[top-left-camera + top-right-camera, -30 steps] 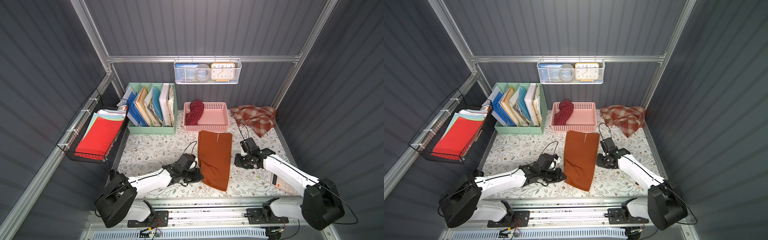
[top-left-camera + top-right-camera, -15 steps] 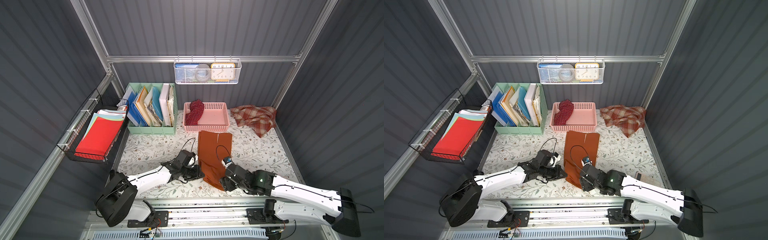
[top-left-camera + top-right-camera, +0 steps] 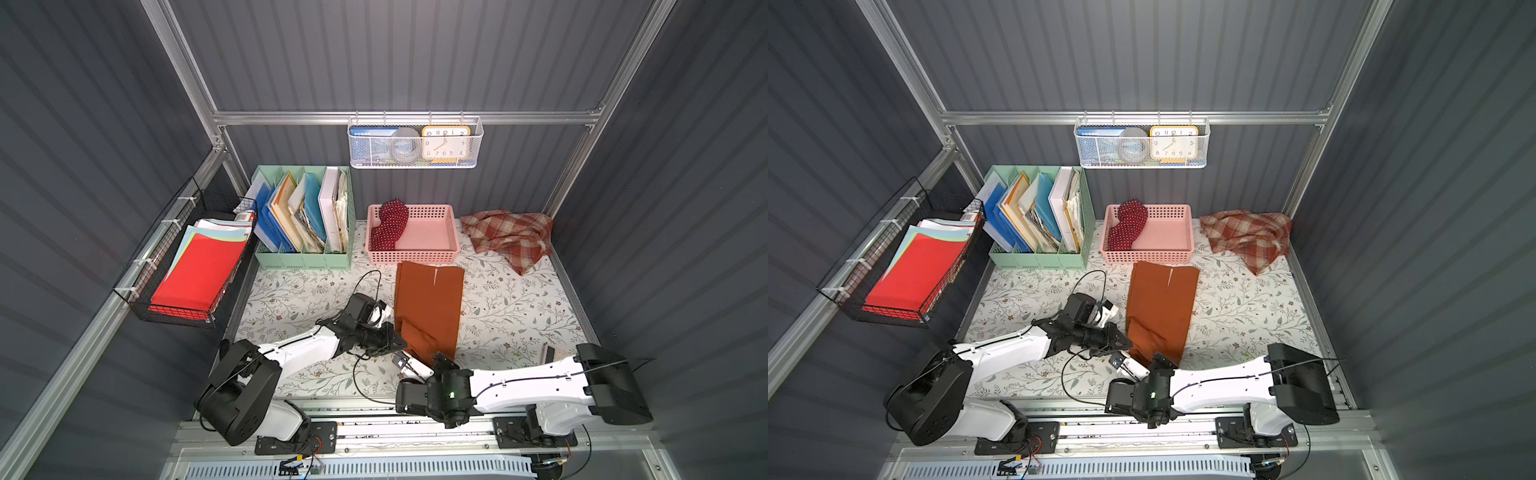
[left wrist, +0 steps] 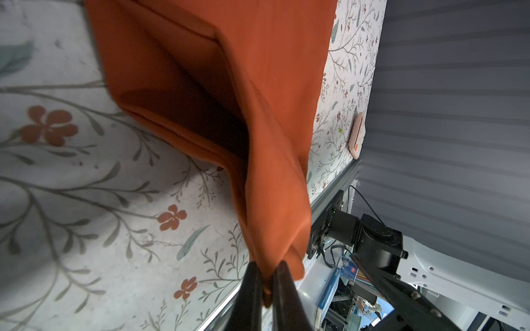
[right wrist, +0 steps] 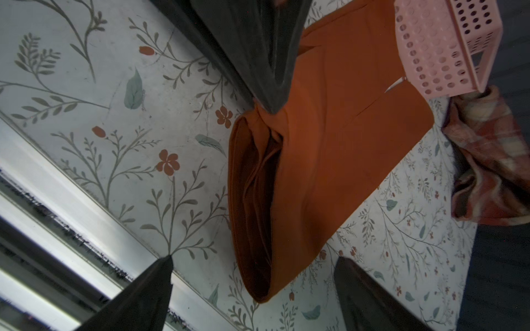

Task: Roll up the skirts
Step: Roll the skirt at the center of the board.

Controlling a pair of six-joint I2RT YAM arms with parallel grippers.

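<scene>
Desk (image 3: 286,291) space is mostly bare around the orange skirt (image 3: 430,307), folded into a long strip that runs from just in front of the basket (image 3: 415,257) toward the front edge, about midway between the side edges. It lies flat except at its near end, where the layers gape and the left corner is lifted; no turn of a roll shows in it yet. The plaid skirt (image 3: 509,237) lies crumpled in the far right corner, unrolled and untouched. The dotted skirt (image 3: 390,226) sits bundled in the left end of the basket, at the far edge; it may be rolled already, though the top views are too coarse to be sure. I judge the task a third done at best: the orange one is in hand and the plaid one is left. The left gripper (image 4: 266,265) is clamped on that lifted corner, cloth pinched between its fingers. The right gripper (image 5: 255,259) hangs low near the front edge, fingers spread wide and holding nothing, facing the skirt's gaping end.
</scene>
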